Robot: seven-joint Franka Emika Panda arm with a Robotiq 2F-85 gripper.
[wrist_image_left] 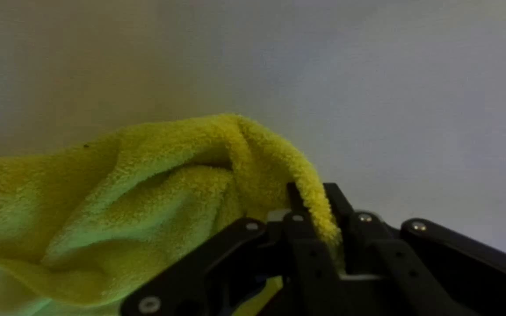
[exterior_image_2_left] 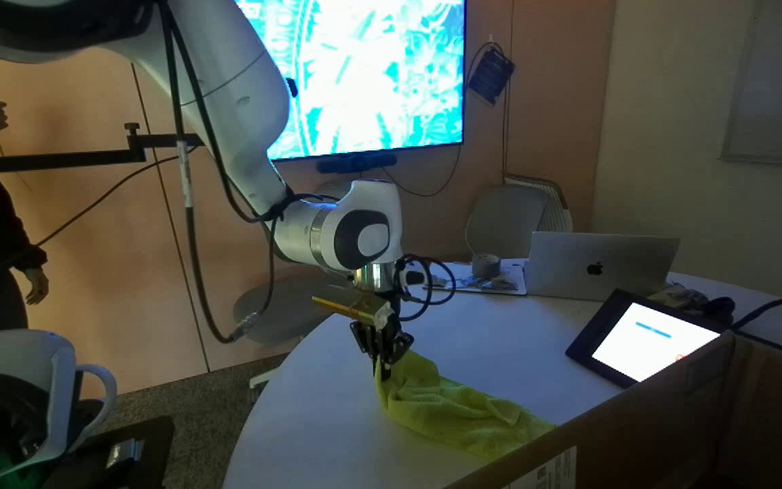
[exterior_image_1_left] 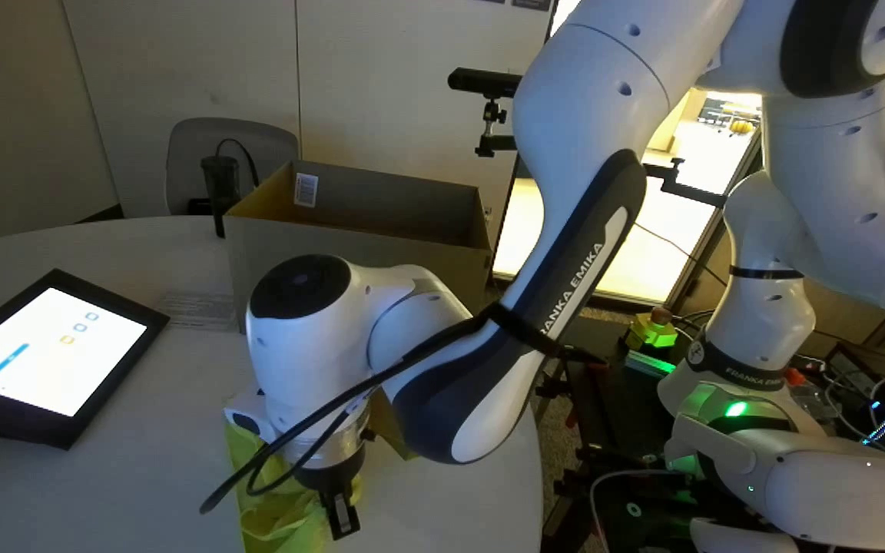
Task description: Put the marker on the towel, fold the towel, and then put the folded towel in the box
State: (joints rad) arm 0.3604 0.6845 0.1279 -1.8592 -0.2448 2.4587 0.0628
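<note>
At the end of the towel farther from the box, the claw is clamped on a pinched ridge of yellow-green fabric, which shows between its fingers in the wrist view. From this grip, nearly all the rest of the towel lies toward the box, rumpled into a long heap whose long axis points boxward across the table. That line seems to be what the coming move turns on: carrying the pinched end boxward would likely fold the towel over itself. Folding looks like the step in hand; the towel lies outside the box, so the last step is not yet done.

How many layers are pinched is hard to tell, since the wrist view is soft there. The marker cannot be made out in any view; it may be wrapped in the folds or lie beneath them, and a dark speck on the towel is too small to name. The towel's boxward end is hidden behind the box in an exterior view, and in an exterior view the arm covers much of the towel, which the lower edge cuts off. Beside the box stands a tablet, apart from the towel; farther from the box sits a laptop.
</note>
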